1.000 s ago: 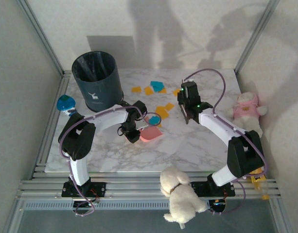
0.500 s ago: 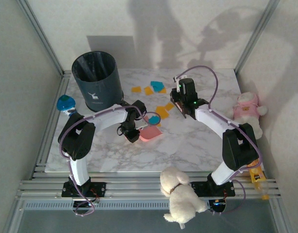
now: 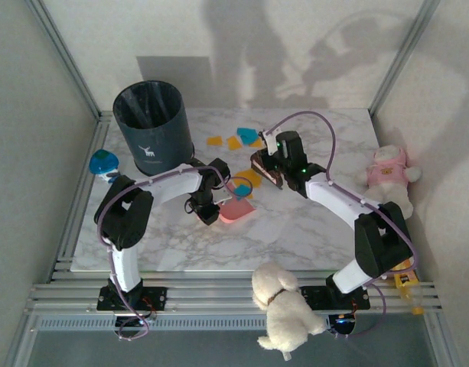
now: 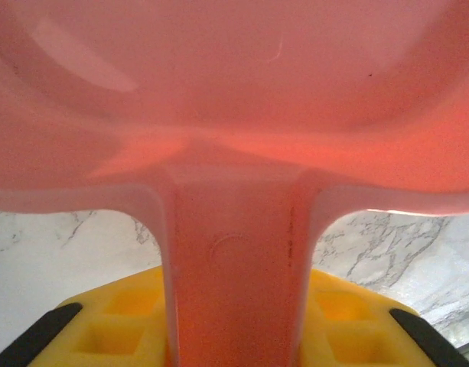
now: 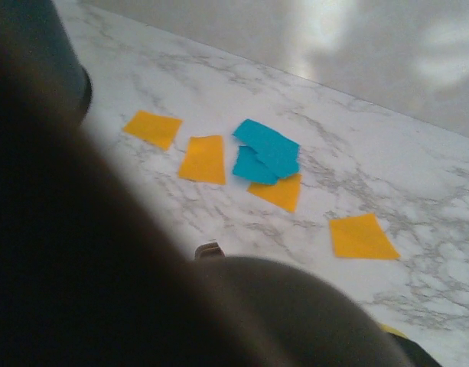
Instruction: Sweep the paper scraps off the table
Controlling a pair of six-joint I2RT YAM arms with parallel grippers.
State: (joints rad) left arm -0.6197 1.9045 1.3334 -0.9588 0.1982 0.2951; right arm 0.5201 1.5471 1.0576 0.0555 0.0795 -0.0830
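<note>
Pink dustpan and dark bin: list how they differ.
The pink dustpan is shallow and lies low, its handle gripped in the left hand; the dark bin is tall, upright and unheld. The dustpan is bright pink and far smaller; the bin is dark blue-grey with a white deer mark. Both are open-topped.

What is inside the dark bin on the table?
A dark crinkled liner lines the bin; the shadowed bottom, and anything lying there, cannot be made out.

Colours and patterns, tabletop items
Listed: paper scraps (image 5: 268, 149) orange-yellow and teal-blue, ahead of right gripper (image 3: 265, 163); table (image 3: 303, 229) white, grey marble veining; dustpan (image 4: 234, 115) pink, in left gripper (image 3: 213, 208), yellow pads (image 4: 119, 329); bin (image 3: 152, 130) dark blue-grey, white deer print.
</note>
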